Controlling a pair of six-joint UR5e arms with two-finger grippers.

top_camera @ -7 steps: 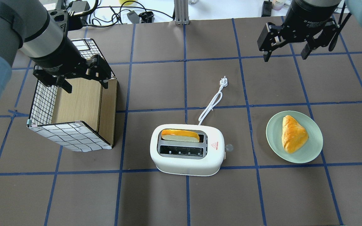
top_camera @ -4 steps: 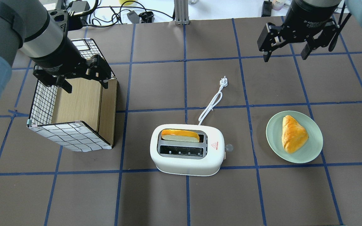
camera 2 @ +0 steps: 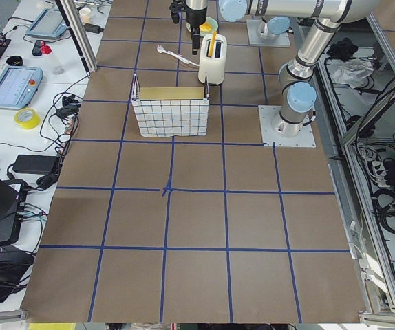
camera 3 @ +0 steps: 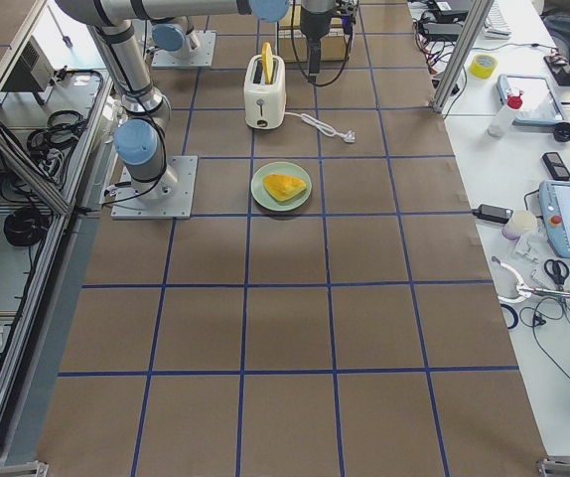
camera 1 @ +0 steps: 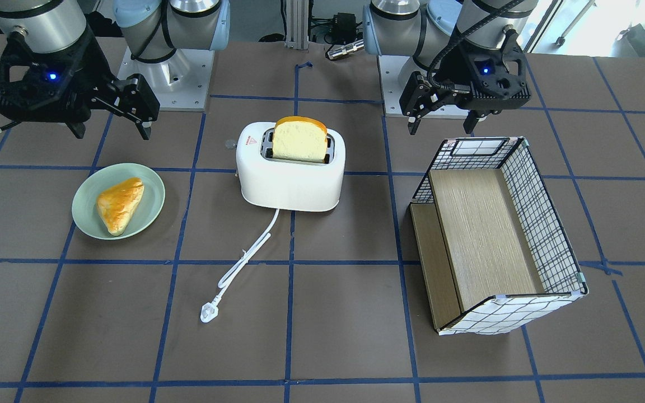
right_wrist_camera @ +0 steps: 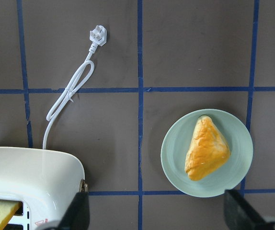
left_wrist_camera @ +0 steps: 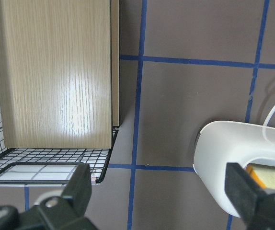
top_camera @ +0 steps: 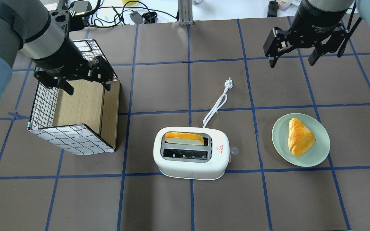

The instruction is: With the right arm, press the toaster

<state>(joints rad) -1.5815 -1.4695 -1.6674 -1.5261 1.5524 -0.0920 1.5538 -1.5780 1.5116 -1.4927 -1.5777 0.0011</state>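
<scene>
The white toaster (top_camera: 191,160) stands mid-table with a bread slice (top_camera: 185,138) in its far slot. It also shows in the front view (camera 1: 290,179) and the right wrist view (right_wrist_camera: 32,177). A small lever knob (top_camera: 234,150) sticks out of its right end. Its cord leads to the plug (top_camera: 229,84). My right gripper (top_camera: 292,62) is open and empty, high above the table beyond the plate and far from the toaster; it also shows in the front view (camera 1: 112,131). My left gripper (top_camera: 88,88) is open and empty high above the gap between the basket and the toaster.
A green plate (top_camera: 278,141) with a pastry (top_camera: 299,136) lies to the right of the toaster. A wire basket (top_camera: 72,138) with a wooden insert stands to the left. Cables and devices lie along the table's far edge.
My right gripper has shifted slightly toward the overhead view's lower edge. The left arm, toaster and plate have not moved.
</scene>
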